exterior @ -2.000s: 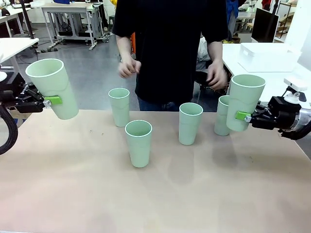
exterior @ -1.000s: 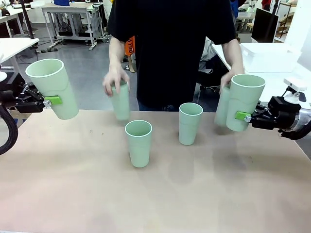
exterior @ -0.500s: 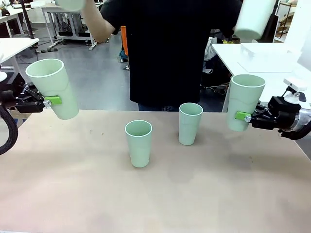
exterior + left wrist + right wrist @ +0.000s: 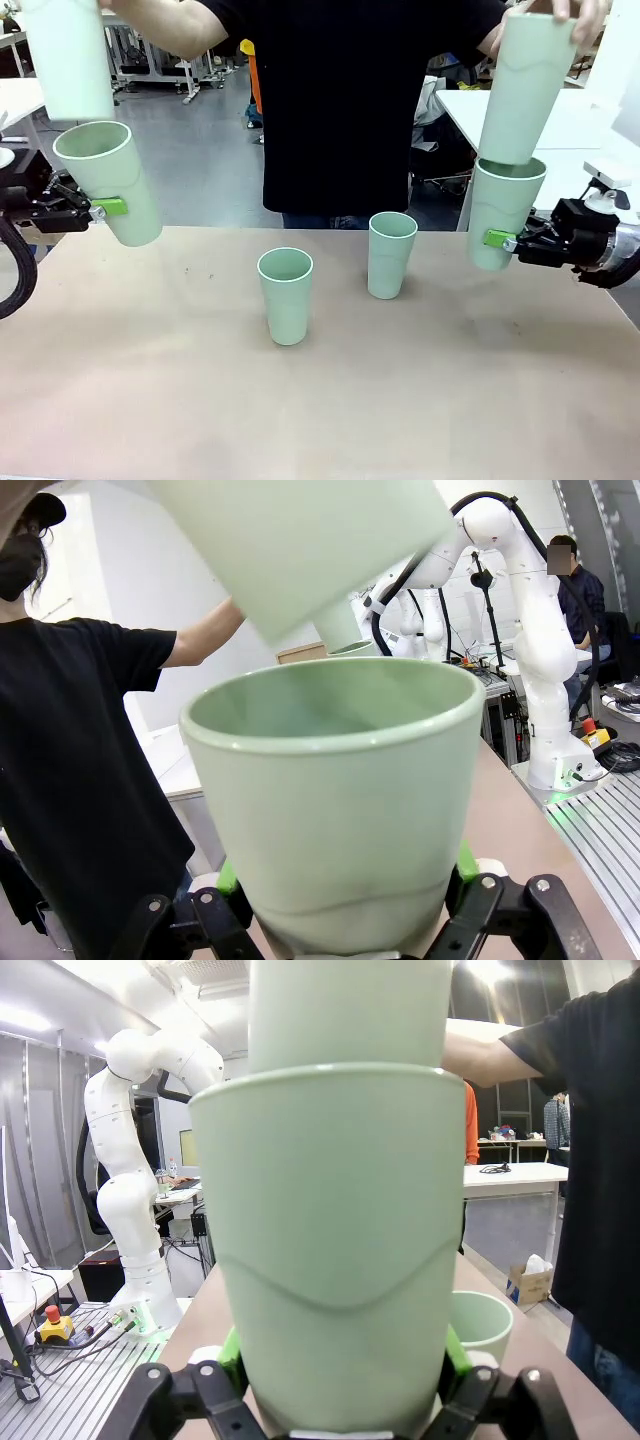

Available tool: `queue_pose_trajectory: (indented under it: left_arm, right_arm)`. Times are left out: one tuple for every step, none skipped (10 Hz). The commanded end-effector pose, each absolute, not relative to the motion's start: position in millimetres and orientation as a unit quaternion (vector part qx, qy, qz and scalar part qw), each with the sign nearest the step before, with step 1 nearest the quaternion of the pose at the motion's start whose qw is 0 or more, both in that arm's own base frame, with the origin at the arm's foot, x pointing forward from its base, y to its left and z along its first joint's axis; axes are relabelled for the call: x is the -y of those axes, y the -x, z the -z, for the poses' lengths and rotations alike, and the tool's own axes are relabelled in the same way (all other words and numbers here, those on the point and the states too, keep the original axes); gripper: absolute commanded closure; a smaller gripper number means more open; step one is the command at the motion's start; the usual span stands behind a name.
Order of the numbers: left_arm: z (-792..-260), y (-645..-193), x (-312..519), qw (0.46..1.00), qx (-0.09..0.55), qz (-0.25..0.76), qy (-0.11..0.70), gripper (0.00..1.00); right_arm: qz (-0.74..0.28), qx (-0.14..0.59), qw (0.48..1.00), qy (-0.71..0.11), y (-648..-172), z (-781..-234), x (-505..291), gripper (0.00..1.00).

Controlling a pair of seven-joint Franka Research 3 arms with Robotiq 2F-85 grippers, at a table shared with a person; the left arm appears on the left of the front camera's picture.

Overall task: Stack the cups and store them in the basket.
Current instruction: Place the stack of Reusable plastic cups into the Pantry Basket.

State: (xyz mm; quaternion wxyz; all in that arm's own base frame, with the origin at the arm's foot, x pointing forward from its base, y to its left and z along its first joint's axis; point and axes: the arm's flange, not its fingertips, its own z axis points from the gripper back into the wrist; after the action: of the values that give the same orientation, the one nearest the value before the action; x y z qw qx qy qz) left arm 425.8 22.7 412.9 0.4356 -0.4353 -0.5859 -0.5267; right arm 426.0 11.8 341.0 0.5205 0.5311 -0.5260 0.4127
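My left gripper (image 4: 100, 209) (image 4: 340, 900) is shut on a mint-green cup (image 4: 108, 181) (image 4: 335, 795), held above the table's left edge and tilted a little. A person's hand holds another cup (image 4: 68, 58) (image 4: 300, 540) just above its mouth. At the right, my right gripper (image 4: 497, 239) (image 4: 340, 1375) is shut on an upright cup (image 4: 503, 210) (image 4: 340, 1240). The person's other hand lowers a cup (image 4: 527, 85) (image 4: 348, 1010) whose base sits in that cup's rim. Two cups (image 4: 286, 295) (image 4: 391, 254) stand upright on the table's middle. The basket (image 4: 520, 112) rests on a side table at the back right, partly hidden.
The person in a black shirt (image 4: 350, 110) stands at the far edge with both arms raised over my grippers. The tan tabletop (image 4: 320, 400) has free room at the front. White tables and other gear fill the room behind.
The person lifted the two far cups off the table, raised them, and brought them down over the cups in my grippers. The right one has entered the rim. Neither arm moved.
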Motion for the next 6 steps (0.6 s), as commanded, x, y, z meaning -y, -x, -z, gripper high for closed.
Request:
queue_pose_trajectory:
  left_arm:
    - [-415.8, -425.3, -23.5, 0.427, 0.589, 0.529, 0.438, 0.14]
    - [-415.8, -425.3, -23.5, 0.427, 0.589, 0.529, 0.438, 0.14]
    - [-415.8, -425.3, -23.5, 0.427, 0.589, 0.529, 0.438, 0.14]
    - [-415.8, -425.3, -23.5, 0.427, 0.589, 0.529, 0.438, 0.14]
    - [-415.8, -425.3, -23.5, 0.427, 0.589, 0.529, 0.438, 0.14]
    - [-415.8, -425.3, -23.5, 0.427, 0.589, 0.529, 0.438, 0.14]
  right_arm:
    - [-0.411, 0.537, 0.518, -0.523, -427.5, -342.5, -13.7, 0.17]
    - [-0.411, 0.537, 0.518, -0.523, -427.5, -342.5, -13.7, 0.17]
    - [-0.411, 0.537, 0.518, -0.523, -427.5, -342.5, -13.7, 0.17]
    - [-0.411, 0.537, 0.518, -0.523, -427.5, -342.5, -13.7, 0.17]
    - [-0.411, 0.537, 0.518, -0.523, -427.5, -342.5, -13.7, 0.17]
    - [-0.411, 0.537, 0.518, -0.523, -427.5, -342.5, -13.7, 0.17]
